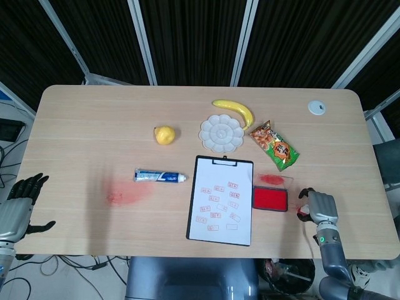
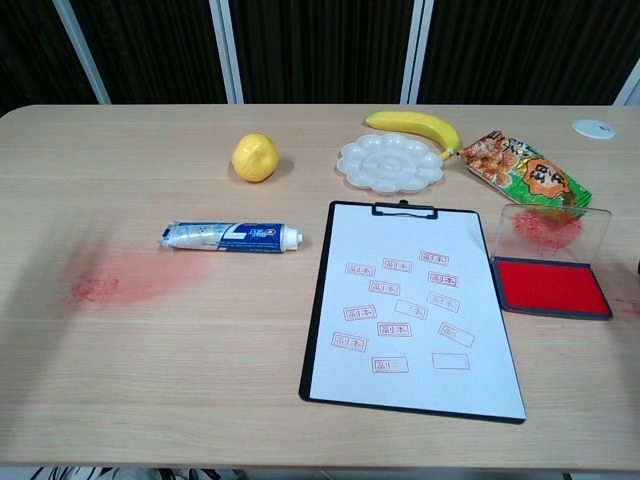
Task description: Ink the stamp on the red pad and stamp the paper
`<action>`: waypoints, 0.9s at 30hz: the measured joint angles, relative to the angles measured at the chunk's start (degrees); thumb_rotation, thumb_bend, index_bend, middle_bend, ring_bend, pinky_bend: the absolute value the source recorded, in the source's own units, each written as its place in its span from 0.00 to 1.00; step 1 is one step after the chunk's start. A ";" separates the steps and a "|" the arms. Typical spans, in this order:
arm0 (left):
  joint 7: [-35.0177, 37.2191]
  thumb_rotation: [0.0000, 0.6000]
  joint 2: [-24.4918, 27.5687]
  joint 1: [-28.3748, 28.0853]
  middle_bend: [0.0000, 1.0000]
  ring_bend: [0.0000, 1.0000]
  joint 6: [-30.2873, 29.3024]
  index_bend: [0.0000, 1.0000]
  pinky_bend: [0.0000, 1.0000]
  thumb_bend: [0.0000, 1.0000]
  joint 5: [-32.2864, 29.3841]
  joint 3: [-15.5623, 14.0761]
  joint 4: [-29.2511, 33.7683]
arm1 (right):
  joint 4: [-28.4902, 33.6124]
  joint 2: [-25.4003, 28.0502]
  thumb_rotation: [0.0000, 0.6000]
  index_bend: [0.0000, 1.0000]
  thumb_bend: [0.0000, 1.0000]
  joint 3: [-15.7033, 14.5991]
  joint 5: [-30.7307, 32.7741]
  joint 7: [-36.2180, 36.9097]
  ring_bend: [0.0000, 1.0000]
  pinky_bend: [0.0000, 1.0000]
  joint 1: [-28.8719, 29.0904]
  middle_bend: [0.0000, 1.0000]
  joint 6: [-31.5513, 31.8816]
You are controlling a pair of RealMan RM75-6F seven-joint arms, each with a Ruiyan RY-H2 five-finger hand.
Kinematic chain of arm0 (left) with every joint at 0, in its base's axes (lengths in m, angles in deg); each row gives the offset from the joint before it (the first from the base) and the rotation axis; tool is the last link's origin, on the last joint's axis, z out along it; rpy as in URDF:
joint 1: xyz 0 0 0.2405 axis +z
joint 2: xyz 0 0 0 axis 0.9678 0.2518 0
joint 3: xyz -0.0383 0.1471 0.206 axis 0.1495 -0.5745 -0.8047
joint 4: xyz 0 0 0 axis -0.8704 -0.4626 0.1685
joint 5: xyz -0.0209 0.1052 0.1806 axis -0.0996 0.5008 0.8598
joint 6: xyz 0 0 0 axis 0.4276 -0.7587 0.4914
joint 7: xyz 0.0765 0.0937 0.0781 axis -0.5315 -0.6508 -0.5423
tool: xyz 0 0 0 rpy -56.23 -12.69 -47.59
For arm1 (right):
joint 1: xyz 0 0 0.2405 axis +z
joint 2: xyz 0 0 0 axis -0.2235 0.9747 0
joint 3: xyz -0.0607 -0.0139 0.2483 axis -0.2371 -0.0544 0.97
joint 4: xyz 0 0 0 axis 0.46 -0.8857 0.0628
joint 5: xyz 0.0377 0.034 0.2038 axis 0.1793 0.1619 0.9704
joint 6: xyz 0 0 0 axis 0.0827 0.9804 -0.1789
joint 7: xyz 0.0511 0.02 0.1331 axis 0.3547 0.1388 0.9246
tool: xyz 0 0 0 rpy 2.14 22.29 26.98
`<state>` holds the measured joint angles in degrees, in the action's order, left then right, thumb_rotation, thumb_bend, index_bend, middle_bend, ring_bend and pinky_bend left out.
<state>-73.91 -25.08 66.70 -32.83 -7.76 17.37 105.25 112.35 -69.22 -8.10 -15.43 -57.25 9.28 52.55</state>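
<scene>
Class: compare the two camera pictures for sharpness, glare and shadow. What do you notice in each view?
Head view: evenly lit and sharp, with little shadow on the table; the right hand reads clearly. Chest view: also sharp, the stamp marks on the paper legible; the ink pad has its clear lid raised, showing red smears through it; no strong glare.

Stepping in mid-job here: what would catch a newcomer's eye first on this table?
Probably the open red ink pad, bright against the table just right of the clipboard, whose paper already carries many red stamp marks. Next, the red smear on the wood at the left, below the toothpaste tube. The right hand sits by the pad's right side, its fingers curled around something small and reddish.
</scene>
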 measured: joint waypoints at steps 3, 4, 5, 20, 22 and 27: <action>0.04 1.00 0.01 0.00 0.00 0.00 0.00 0.00 0.00 0.01 0.03 -0.01 0.00 | 0.24 0.13 1.00 0.41 0.28 0.10 -0.32 0.29 0.43 0.66 -0.12 0.31 0.21; 0.05 1.00 0.01 0.00 0.00 0.00 -0.01 0.00 0.00 0.01 0.05 -0.01 0.00 | 0.38 0.22 1.00 0.41 0.28 0.09 -0.43 0.37 0.43 0.66 -0.18 0.31 0.26; 0.08 1.00 0.02 0.00 0.00 0.00 0.01 0.00 0.00 0.01 0.07 -0.02 0.00 | 0.52 0.31 1.00 0.41 0.28 0.08 -0.53 0.41 0.43 0.66 -0.22 0.31 0.31; 0.86 1.00 0.30 0.15 0.00 0.00 -0.41 0.00 0.00 0.01 1.27 -0.31 -0.26 | 8.35 6.01 1.00 0.27 0.23 -1.24 -9.55 2.24 0.29 0.53 -2.18 0.19 5.15; 0.92 1.00 0.33 0.17 0.00 0.00 -0.51 0.00 0.00 0.01 1.49 -0.35 -0.30 | 9.82 7.29 1.00 0.21 0.21 -1.65 -11.67 3.09 0.20 0.45 -2.81 0.13 6.21; 0.56 1.00 0.56 0.16 0.00 0.00 -0.54 0.00 0.00 0.01 2.32 -0.73 -0.75 | 11.99 10.51 1.00 0.00 0.15 -3.51 -17.97 4.55 0.01 0.22 -4.73 0.00 9.45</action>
<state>-73.35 -24.52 66.85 -33.38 -5.44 16.64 104.49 124.34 -58.71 -11.61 -33.41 -52.70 4.56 62.00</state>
